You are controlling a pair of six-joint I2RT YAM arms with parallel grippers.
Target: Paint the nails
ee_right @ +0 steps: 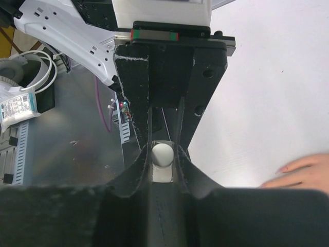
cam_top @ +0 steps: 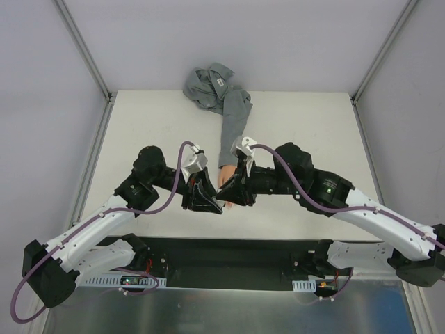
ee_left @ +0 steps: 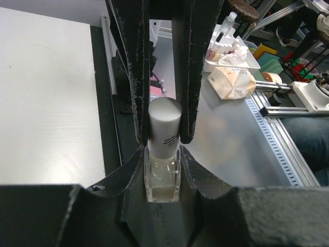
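A small clear bottle (ee_left: 163, 177) with a silver cap (ee_left: 164, 121) hangs between both grippers over the near middle of the table. My left gripper (ee_left: 163, 154) is shut on its glass body. My right gripper (ee_right: 163, 150) comes from the opposite side and is shut on the cap (ee_right: 163, 154), its fingers (ee_left: 134, 77) pressing both sides. In the top view the left gripper (cam_top: 201, 196) and right gripper (cam_top: 233, 193) meet tip to tip just in front of the peach mannequin hand (cam_top: 224, 179). The hand (ee_right: 304, 174) lies flat in the middle, one nail (ee_right: 283, 169) showing; the other nails are hidden.
The hand's grey sleeve (cam_top: 234, 122) runs back to a crumpled shirt (cam_top: 208, 82) at the table's far edge. A black base strip (cam_top: 222, 254) lies along the near edge. Beyond it a white tray of small items (ee_left: 231, 54) and a paper pack (ee_left: 235, 83) sit on a metal bench.
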